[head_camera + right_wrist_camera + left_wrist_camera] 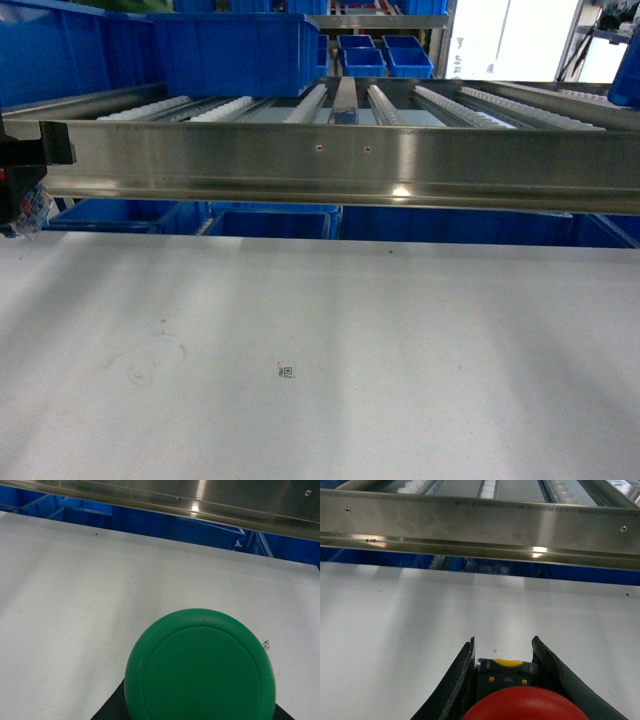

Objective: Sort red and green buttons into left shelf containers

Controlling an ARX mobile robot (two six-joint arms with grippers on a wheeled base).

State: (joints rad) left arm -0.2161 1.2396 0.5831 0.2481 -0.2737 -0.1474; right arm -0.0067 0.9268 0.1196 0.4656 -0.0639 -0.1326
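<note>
In the left wrist view my left gripper (503, 642) is shut on the red button (520, 705). Its red cap bulges toward the camera, and its dark body with a yellow tab (507, 672) sits between the black fingers (462, 672). In the right wrist view the green button (200, 665) fills the lower middle. It is held above the white table (75, 605) by my right gripper (200, 705), whose dark fingers (107, 711) just peek out under the cap. Two large blue containers (235, 55) (60, 55) stand on the roller shelf at top left of the head view. Neither gripper shows clearly there.
A steel shelf rail (340, 160) runs across, above the table's far edge, with roller tracks (440, 100) behind it. Smaller blue trays (385, 55) sit far back. More blue bins (270, 222) stand under the shelf. A tiny printed marker (287, 371) lies on the white table (400, 350).
</note>
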